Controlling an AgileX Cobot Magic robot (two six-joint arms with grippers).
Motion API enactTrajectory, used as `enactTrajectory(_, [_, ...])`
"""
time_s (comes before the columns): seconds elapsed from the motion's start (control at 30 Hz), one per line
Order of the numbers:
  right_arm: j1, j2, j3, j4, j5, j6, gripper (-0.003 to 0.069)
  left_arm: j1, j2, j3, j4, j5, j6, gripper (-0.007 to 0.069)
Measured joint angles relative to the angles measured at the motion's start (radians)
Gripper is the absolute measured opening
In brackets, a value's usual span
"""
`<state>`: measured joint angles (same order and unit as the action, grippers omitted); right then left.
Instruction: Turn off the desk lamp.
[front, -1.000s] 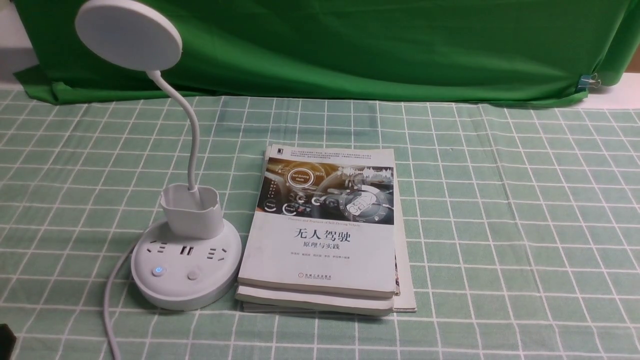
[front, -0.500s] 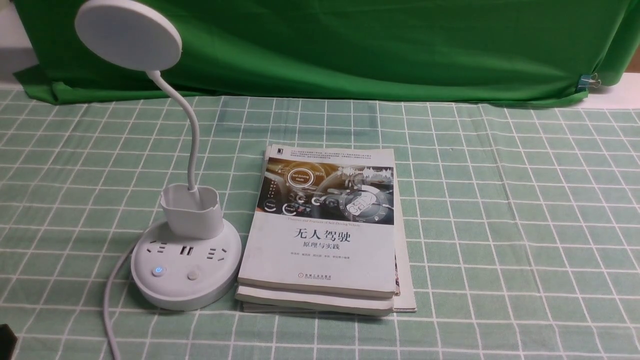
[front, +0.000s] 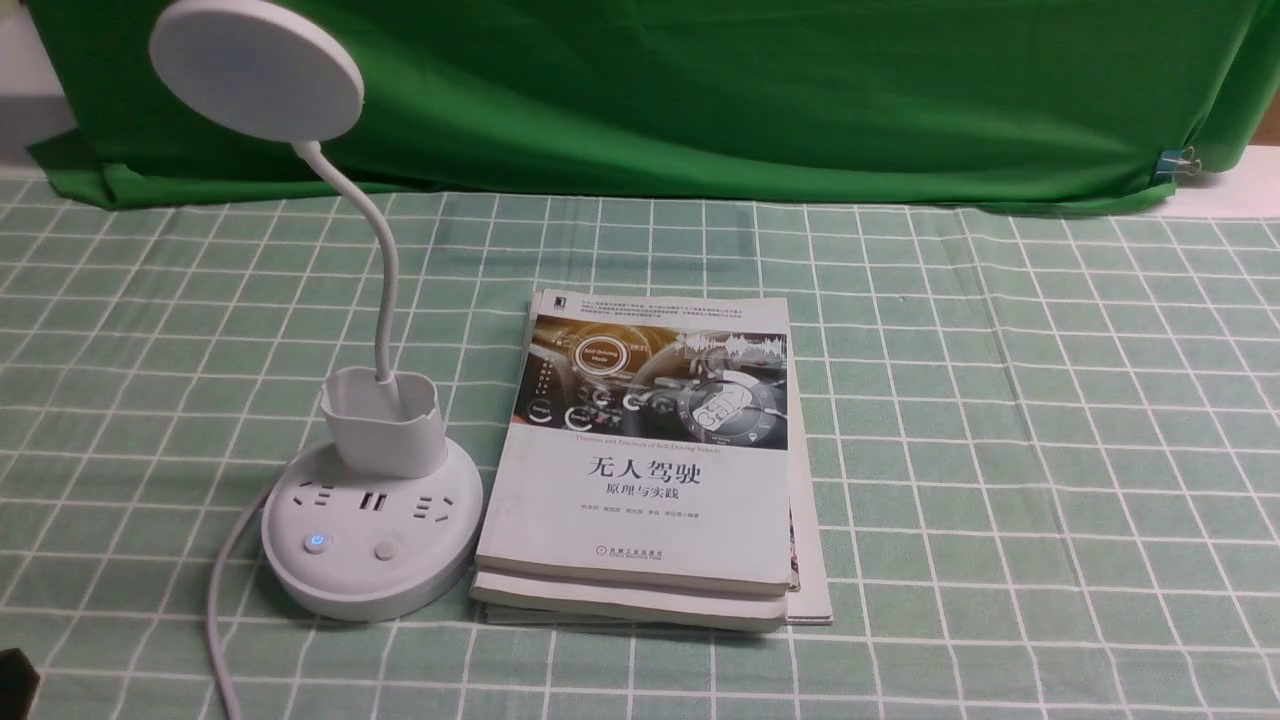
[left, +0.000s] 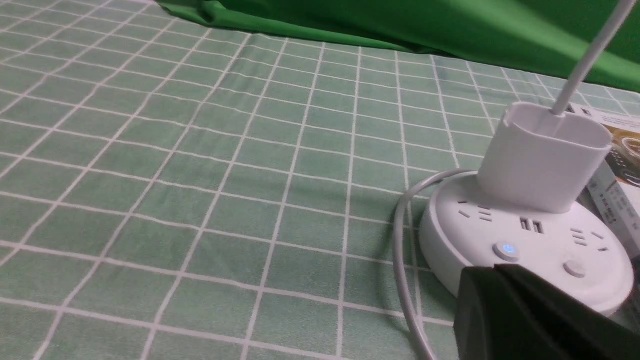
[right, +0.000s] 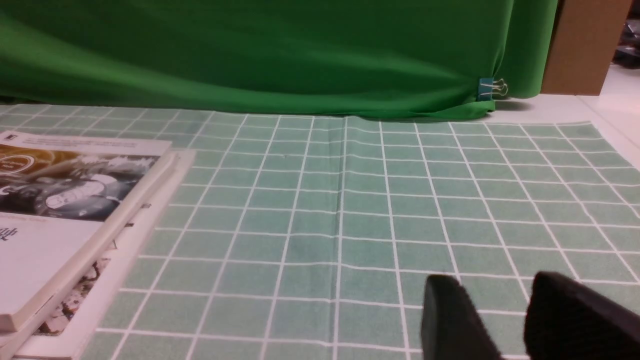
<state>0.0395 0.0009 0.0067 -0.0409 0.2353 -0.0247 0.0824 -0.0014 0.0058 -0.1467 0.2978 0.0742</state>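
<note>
The white desk lamp (front: 370, 540) stands at the left on the checked cloth. Its disc head (front: 257, 68) sits high on the gooseneck (front: 385, 290), which rises from the small cup (front: 383, 425). On the round base, the left button (front: 317, 541) glows blue and the right button (front: 386, 549) is plain. In the left wrist view my left gripper (left: 495, 272) is shut and empty, just in front of the base (left: 460, 225), below the lit button (left: 506, 249). My right gripper (right: 495, 290) is open and empty over bare cloth.
A stack of books (front: 650, 470) lies against the right side of the lamp's base and also shows in the right wrist view (right: 60, 210). The lamp's white cord (front: 215, 600) runs from the base toward the front edge. A green backdrop (front: 700, 90) hangs along the far side.
The dark tip of my left gripper at the lower left corner of the front view has crept slightly inward. Nothing else has moved.
</note>
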Motion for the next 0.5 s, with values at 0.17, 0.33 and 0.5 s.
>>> enactTrajectory(0.17, [0.000,0.000,0.000,0.000,0.000,0.000,0.0242,-0.013,0.000,0.000,0.000,0.000,0.000,0.0001])
enactTrajectory(0.33, [0.000,0.000,0.000,0.000,0.000,0.000,0.0242,-0.013,0.000,0.000,0.000,0.000,0.000,0.0001])
enactTrajectory(0.5, [0.000,0.000,0.000,0.000,0.000,0.000,0.0242,-0.013,0.000,0.000,0.000,0.000,0.000,0.0001])
